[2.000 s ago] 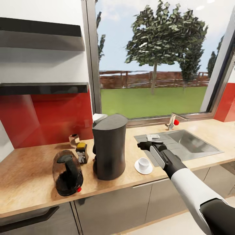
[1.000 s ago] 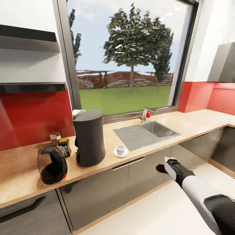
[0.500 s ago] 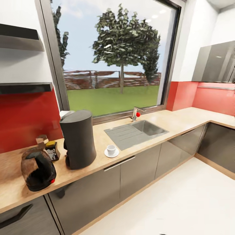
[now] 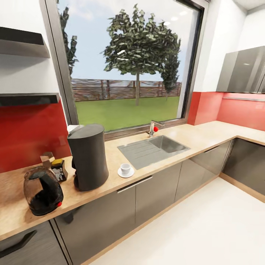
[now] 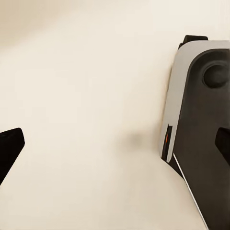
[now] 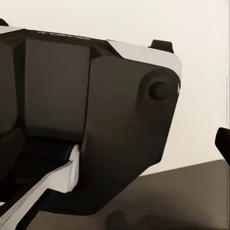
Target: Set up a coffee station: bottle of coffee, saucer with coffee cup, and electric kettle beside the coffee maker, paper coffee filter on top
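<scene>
The black coffee maker [image 4: 87, 158] stands on the kitchen countertop [image 4: 191, 137], and the pale paper coffee filter [image 4: 73, 128] peeks out behind its top. To its left are the dark electric kettle [image 4: 42, 190] and, behind that, the bottle of coffee [image 4: 59, 169] with its yellow lid. On its right lies the saucer [image 4: 126, 173] with the coffee cup [image 4: 125, 168] on it. The kitchen shelf [image 4: 29, 98] hangs on the wall above. My left gripper [image 5: 115, 146] is open over pale floor. My right gripper [image 6: 115, 143] is open beside my dark base.
A steel sink [image 4: 152, 149] with a red-knobbed tap [image 4: 152, 129] sits in the counter under the window. A small tan object [image 4: 47, 159] stands behind the bottle. The counter turns a corner at the right [image 4: 250, 132]. Pale floor [image 4: 206, 228] stretches in front of the dark cabinets.
The view has pulled back and swung right from the counter. My right arm left the spot over the sink and dropped out of the head view. Nothing has moved in the last half second.
</scene>
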{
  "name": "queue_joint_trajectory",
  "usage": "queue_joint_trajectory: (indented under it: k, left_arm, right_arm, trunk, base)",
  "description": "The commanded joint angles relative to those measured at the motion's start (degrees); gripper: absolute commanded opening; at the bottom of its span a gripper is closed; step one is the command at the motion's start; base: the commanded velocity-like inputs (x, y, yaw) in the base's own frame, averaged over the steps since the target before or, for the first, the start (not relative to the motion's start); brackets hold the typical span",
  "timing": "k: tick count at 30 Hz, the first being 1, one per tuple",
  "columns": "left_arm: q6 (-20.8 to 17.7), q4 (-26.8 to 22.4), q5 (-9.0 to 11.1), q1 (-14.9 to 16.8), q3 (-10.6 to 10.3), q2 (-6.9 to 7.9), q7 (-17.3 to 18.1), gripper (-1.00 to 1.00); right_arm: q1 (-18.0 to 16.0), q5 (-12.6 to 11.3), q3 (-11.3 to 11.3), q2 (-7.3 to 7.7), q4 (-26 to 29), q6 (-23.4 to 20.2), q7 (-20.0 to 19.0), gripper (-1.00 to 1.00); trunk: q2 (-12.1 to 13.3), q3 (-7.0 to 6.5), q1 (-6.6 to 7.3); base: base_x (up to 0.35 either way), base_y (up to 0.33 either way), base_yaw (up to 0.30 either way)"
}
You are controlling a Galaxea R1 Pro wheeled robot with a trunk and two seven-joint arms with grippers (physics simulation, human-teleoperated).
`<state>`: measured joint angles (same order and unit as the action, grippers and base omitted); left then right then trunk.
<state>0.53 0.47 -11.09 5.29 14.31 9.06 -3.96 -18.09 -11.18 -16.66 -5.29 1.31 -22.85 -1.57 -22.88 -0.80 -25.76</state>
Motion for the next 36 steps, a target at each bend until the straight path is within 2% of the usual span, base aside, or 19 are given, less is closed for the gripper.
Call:
queue_joint_trajectory:
  k: [1,4,14,17,21,23,27,30,36]
  left_arm:
    - [0.06,0.05,-0.60,0.01,0.46,0.00,-0.17,1.00]
    - [0.09,-0.01,-0.60,0.06,0.46,0.05,-0.17,1.00]
    - [0.19,-0.03,-0.52,0.05,0.50,0.16,-0.17,1.00]
    - [0.23,-0.03,-0.46,0.07,0.53,0.16,-0.17,1.00]
    - [0.23,-0.11,-0.51,0.05,0.47,0.16,-0.17,1.00]
    - [0.20,-0.16,-0.61,0.05,0.46,0.11,-0.17,1.00]
    - [0.18,-0.19,-0.67,0.07,0.46,0.08,-0.17,1.00]
    - [0.18,-0.20,-0.68,0.07,0.46,0.08,-0.17,1.00]
    - [0.18,-0.20,-0.69,0.07,0.46,0.08,-0.17,1.00]
  right_arm:
    - [0.01,-0.49,-0.49,0.01,0.08,-0.27,0.21,1.00]
    - [0.06,-0.46,-0.48,0.09,0.10,-0.26,1.53,1.00]
    - [0.07,-0.51,-0.48,0.11,0.20,0.07,1.74,1.00]
    - [0.07,-0.51,-0.48,0.14,0.25,1.52,1.74,1.00]
    - [0.07,-0.49,-0.55,0.25,0.20,10.54,1.74,1.00]
    - [0.07,-0.46,-0.56,0.27,0.19,17.21,1.74,1.00]
    - [0.07,-0.45,-0.57,0.31,0.19,26.47,1.74,1.00]
    - [0.07,-0.43,-0.59,0.46,0.19,29.31,1.74,1.00]
    - [0.07,-0.42,-0.57,0.54,0.19,30.00,1.74,1.00]
  trunk:
    - [-0.04,0.02,-0.02]
    - [-0.04,0.02,-0.02]
    - [-0.04,0.02,-0.02]
    - [-0.04,0.02,-0.02]
    - [-0.04,0.02,-0.02]
    - [-0.04,0.02,-0.02]
    - [-0.04,0.02,-0.02]
    - [-0.04,0.02,-0.02]
    - [-0.04,0.02,-0.02]
  base:
    - [0.000,0.000,0.000]
    - [0.000,0.000,0.000]
    - [0.000,0.000,0.000]
    - [0.000,0.000,0.000]
    - [0.000,0.000,0.000]
    - [0.000,0.000,0.000]
    - [0.000,0.000,0.000]
    - [0.000,0.000,0.000]
    - [0.000,0.000,0.000]
